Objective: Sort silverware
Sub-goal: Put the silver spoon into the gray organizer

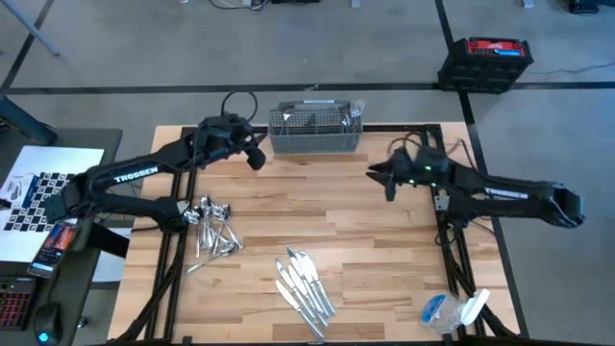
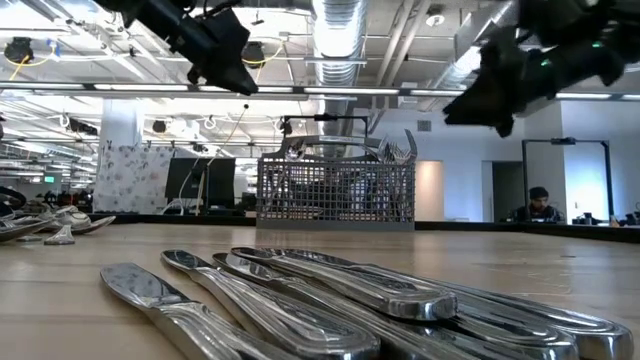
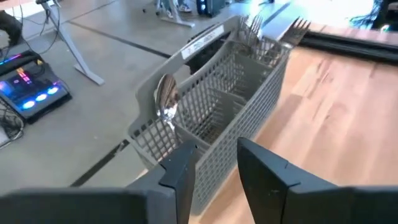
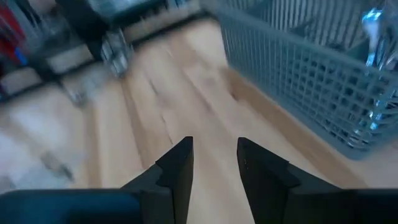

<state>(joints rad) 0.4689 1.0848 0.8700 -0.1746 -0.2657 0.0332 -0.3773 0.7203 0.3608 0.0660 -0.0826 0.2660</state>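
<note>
**First:** Starting from the lower middle of the high view, what lay closest?

**Second:** A fan of table knives lay on the wooden table. Left of centre sat a heap of spoons. Neither pile was touched by an arm.

**First:** And the arms?

**Second:** Both hung above the boards in the upper half of the frame. The left gripper hovered just beside the left end of the grey basket, its fingers parted narrowly with nothing between them. The right gripper was right of centre, jaws likewise slightly apart and empty.

**First:** Farthest back?

**Second:** The basket stood at the table's top edge, with one spoon in its near compartment and forks upright at its right end.

**First:** How should the next pick go?

**Second:** Probably by singling out one piece from a pile's edge, gripping it across the handle, and lowering it into the compartment holding its own kind.
</note>
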